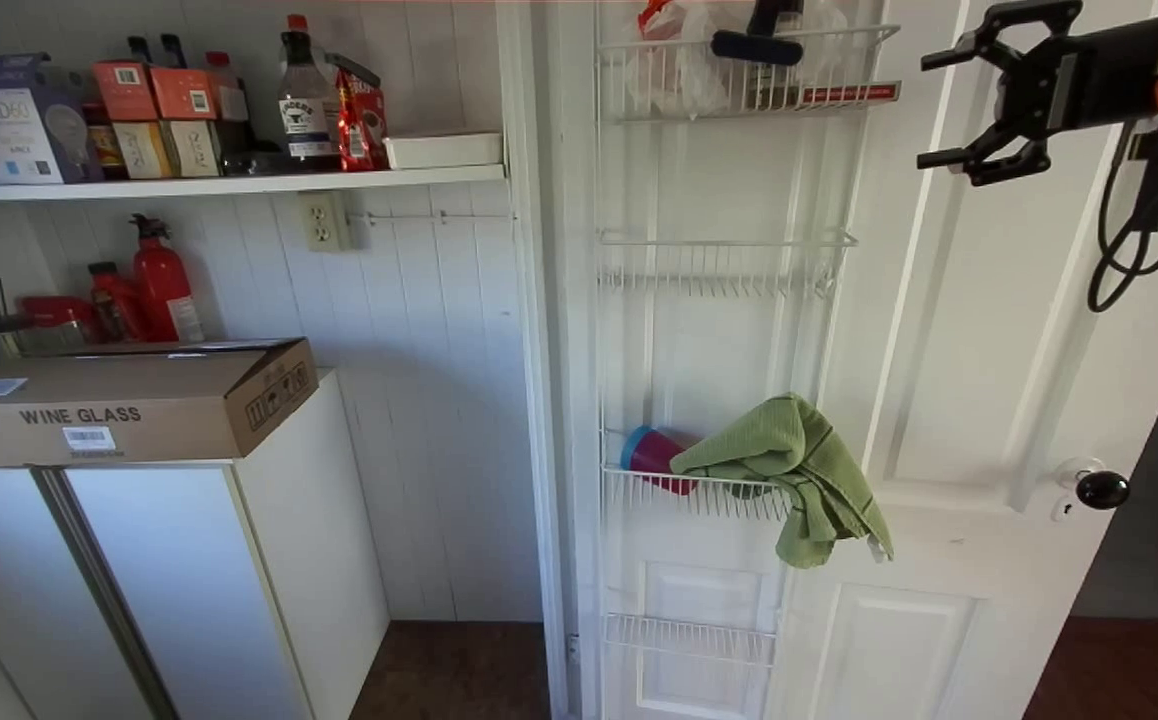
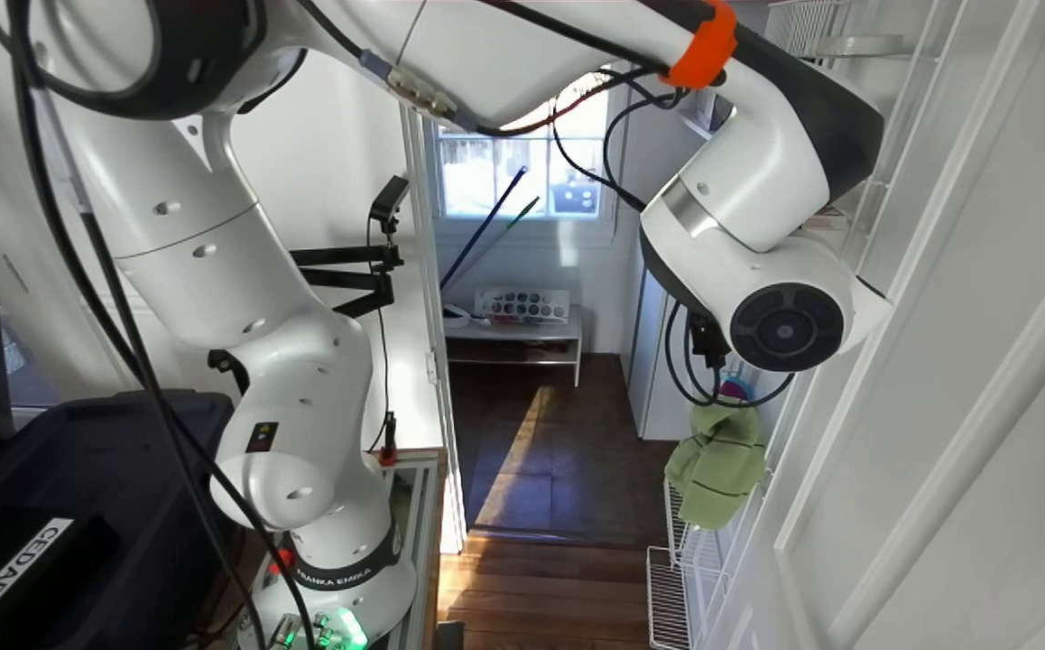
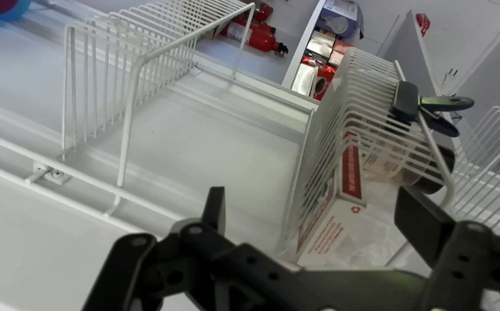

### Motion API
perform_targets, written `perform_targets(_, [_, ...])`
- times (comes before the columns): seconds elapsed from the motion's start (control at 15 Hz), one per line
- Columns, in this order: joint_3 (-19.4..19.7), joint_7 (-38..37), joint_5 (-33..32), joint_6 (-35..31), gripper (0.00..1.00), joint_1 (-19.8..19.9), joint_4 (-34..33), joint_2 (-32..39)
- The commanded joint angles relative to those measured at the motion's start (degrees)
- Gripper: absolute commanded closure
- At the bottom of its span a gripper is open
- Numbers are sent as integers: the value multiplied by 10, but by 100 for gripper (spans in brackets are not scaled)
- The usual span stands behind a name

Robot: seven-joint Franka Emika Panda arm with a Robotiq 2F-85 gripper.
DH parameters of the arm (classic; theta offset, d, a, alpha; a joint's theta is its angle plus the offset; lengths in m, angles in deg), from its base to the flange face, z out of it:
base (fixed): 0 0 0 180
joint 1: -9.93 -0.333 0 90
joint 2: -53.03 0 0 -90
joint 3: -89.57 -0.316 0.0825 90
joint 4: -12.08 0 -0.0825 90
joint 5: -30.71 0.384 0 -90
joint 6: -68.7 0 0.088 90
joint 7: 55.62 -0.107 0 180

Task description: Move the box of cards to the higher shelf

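Arm (image 2: 504, 72) arched high — jaws spread, apart from the red-and-white box (image 3: 333, 229).

In an exterior view, directly behind the fingers (image 1: 944, 158), stands a white panelled door (image 1: 974, 350); its dark knob (image 1: 1103, 490) is below and right of them. Well left of the fingers: white grooved wall (image 1: 439, 420), cream electrical outlet (image 1: 323, 222). Well left and lower: white cabinet (image 1: 194, 590), dark floor (image 1: 449, 670) at its base. Well below the fingers: reddish wood floor (image 1: 1129, 680). In an exterior view where the fingers are hidden: bright paned window (image 2: 522, 181), low grey bench (image 2: 522, 332) beneath, sunlit streak (image 2: 525, 442) across the dark floor.
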Motion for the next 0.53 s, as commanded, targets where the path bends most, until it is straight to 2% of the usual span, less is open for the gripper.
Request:
perform_targets(0.0, [-24, -36, 21, 3, 0, 17, -34, 34])
perform_targets(0.47, [-27, -94, 49, 9, 0, 20, -74, 61])
